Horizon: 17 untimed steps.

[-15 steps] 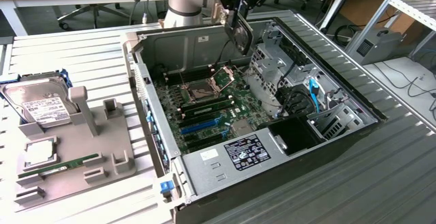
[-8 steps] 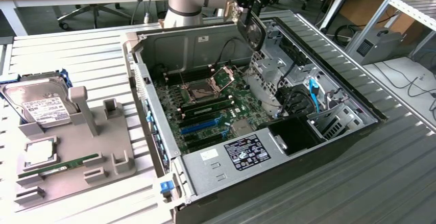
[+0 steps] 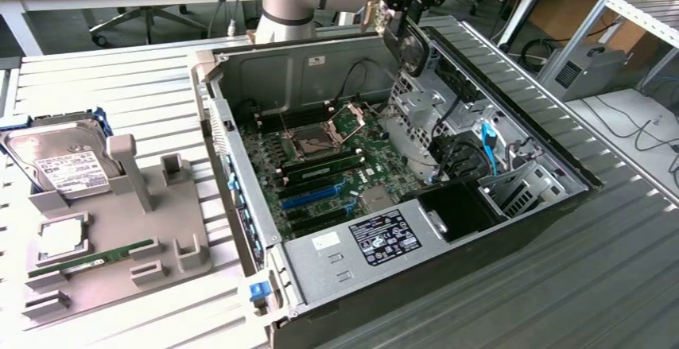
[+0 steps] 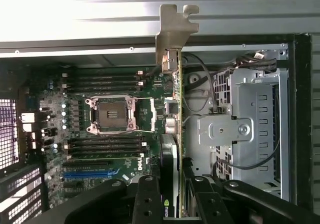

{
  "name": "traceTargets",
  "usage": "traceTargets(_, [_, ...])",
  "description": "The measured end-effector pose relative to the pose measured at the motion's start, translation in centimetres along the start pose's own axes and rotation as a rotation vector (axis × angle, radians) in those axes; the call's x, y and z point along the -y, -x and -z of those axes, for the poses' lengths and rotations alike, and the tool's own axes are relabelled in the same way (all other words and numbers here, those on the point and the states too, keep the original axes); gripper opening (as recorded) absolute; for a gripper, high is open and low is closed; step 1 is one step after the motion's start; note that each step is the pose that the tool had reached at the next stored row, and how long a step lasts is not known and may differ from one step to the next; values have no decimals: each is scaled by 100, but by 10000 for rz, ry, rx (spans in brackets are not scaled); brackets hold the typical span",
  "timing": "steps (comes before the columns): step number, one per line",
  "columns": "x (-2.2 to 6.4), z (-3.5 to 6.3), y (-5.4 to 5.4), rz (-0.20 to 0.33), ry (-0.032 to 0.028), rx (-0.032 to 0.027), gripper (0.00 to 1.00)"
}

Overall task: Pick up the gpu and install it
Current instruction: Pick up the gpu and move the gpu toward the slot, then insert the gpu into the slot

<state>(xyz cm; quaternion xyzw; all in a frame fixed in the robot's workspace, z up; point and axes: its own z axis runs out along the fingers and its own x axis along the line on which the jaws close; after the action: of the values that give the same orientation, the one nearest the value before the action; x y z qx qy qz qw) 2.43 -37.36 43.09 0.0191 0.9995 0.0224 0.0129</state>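
My gripper (image 3: 401, 5) is shut on the gpu (image 3: 412, 47), a black card with a round fan, and holds it in the air over the far side of the open computer case (image 3: 228, 138). In the wrist view the gpu (image 4: 171, 151) shows edge-on between the black fingers (image 4: 145, 199), with its pale metal bracket (image 4: 176, 28) pointing away from the gripper (image 4: 172, 186). Below it lies the green motherboard (image 4: 107, 134) with the bare CPU socket (image 4: 111, 115) and a blue expansion slot (image 4: 92, 173). The card touches nothing in the case.
A metal drive cage (image 3: 424, 98) and loose cables (image 3: 483, 146) stand in the case on the exterior view's right. On the exterior view's left, a grey fixture (image 3: 159, 206) carries a hard drive (image 3: 64, 166), a CPU (image 3: 62, 238) and a green RAM stick (image 3: 91, 260).
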Motion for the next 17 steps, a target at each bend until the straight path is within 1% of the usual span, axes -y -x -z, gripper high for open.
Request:
traceTargets(2, [14,0,18,-1,-1,0,27])
traceTargets(3, [35,1,24,-1,-1,0,27])
traceTargets(10, [285,11,55,0,0,0,27])
traceTargets(11, [308,12,58,0,0,0,27])
traceTargets(13, [328,13,61,-1,1,1,27])
traceTargets(17, [328,13,62,-1,0,1,27])
